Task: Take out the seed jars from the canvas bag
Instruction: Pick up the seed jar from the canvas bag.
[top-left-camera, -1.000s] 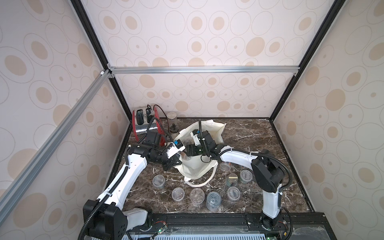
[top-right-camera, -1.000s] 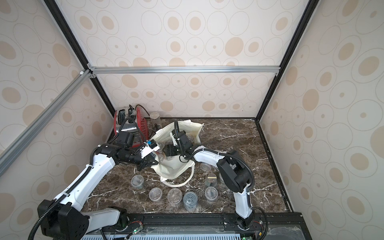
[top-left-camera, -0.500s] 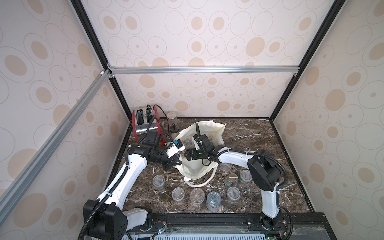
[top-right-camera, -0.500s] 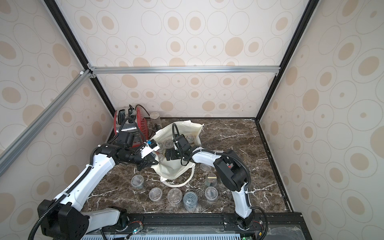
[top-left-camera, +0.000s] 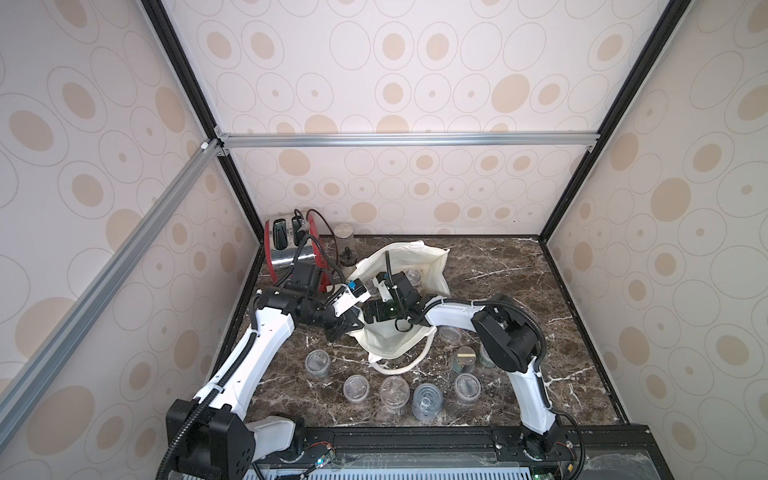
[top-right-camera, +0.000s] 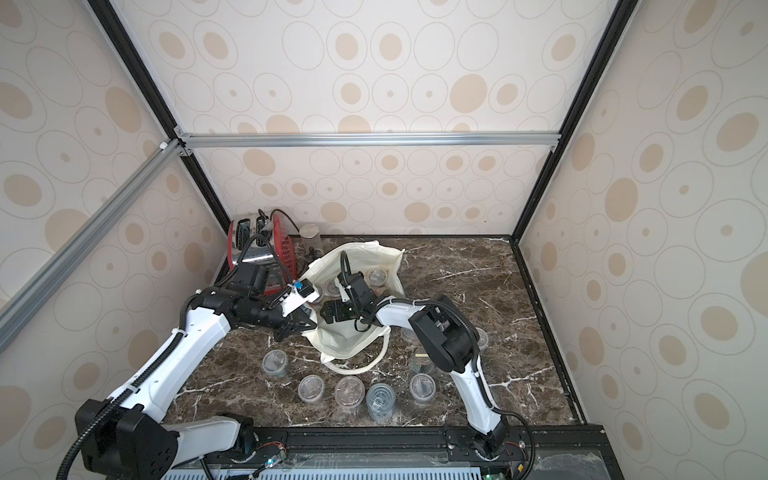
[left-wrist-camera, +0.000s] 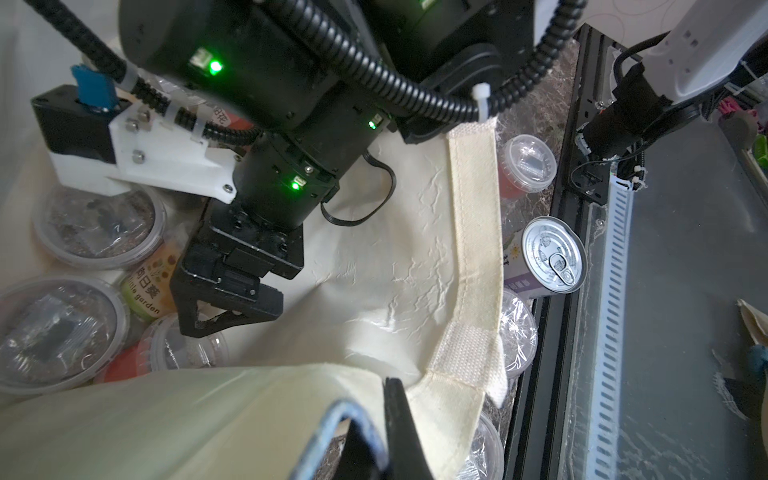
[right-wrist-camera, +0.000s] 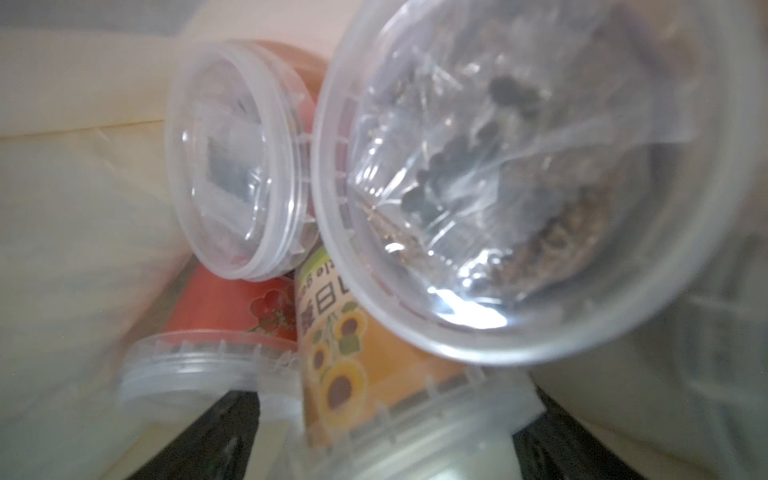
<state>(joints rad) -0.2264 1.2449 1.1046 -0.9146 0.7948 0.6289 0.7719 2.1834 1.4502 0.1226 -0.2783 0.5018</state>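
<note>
The cream canvas bag (top-left-camera: 399, 345) (top-right-camera: 345, 340) slumps open in the middle of the table. My left gripper (top-left-camera: 347, 328) (left-wrist-camera: 380, 405) is shut on its rim, pinching the cloth. My right gripper (top-left-camera: 370, 311) (left-wrist-camera: 224, 320) reaches inside the bag, open. In the right wrist view its fingers (right-wrist-camera: 224, 436) stand wide apart on either side of a sunflower-labelled seed jar (right-wrist-camera: 345, 353). A red-labelled jar (right-wrist-camera: 232, 307) and two clear-lidded jars (right-wrist-camera: 498, 187) (right-wrist-camera: 237, 158) crowd round it. Several seed jars (top-left-camera: 356, 388) stand on the table in front of the bag.
A red and silver toaster (top-left-camera: 286, 245) and a tall glass jar (top-left-camera: 344, 237) stand at the back left. A pull-tab can (top-left-camera: 426, 399) (left-wrist-camera: 552, 257) stands among the front jars. The bag's loop handle (top-left-camera: 415, 357) trails forward.
My right gripper has pushed deeper into the bag, toward the front left, and its fingers have spread wider. The left gripper keeps its hold on the rim.
</note>
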